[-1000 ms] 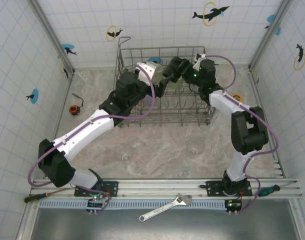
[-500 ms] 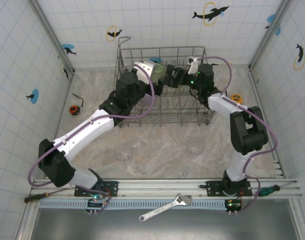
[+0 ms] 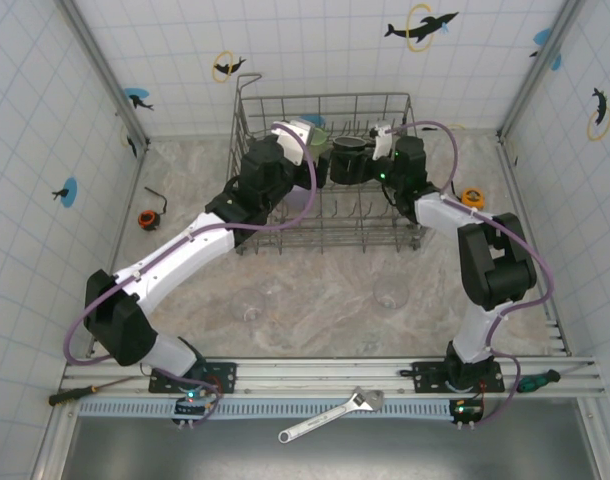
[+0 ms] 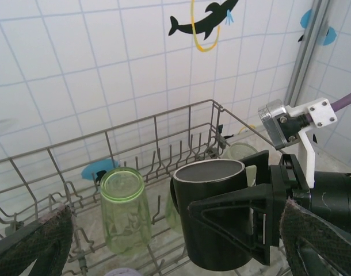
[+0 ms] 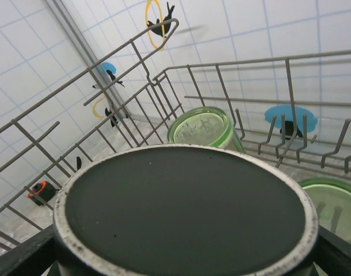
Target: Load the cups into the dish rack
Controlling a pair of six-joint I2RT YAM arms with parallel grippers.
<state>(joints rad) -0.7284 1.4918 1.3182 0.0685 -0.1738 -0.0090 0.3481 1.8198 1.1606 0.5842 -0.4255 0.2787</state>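
We hold the black mug (image 4: 210, 172) mouth-down, axis upright, clamped in our right pincer (image 4: 221, 230) over the dish rack (image 4: 164, 116); left pincer (image 4: 175, 244) gapes wide alongside.

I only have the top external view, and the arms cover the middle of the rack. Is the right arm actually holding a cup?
Observer: Yes. In the left wrist view the right fingers clamp the black mug, bottom up, over the dish rack.
Operator: And the left arm?
Observer: The left fingers stand wide apart, gripping nothing.
Operator: Anything racked already?
Observer: A green tumbler sits upside down among the tines; the right wrist view shows a second green tumbler near it.
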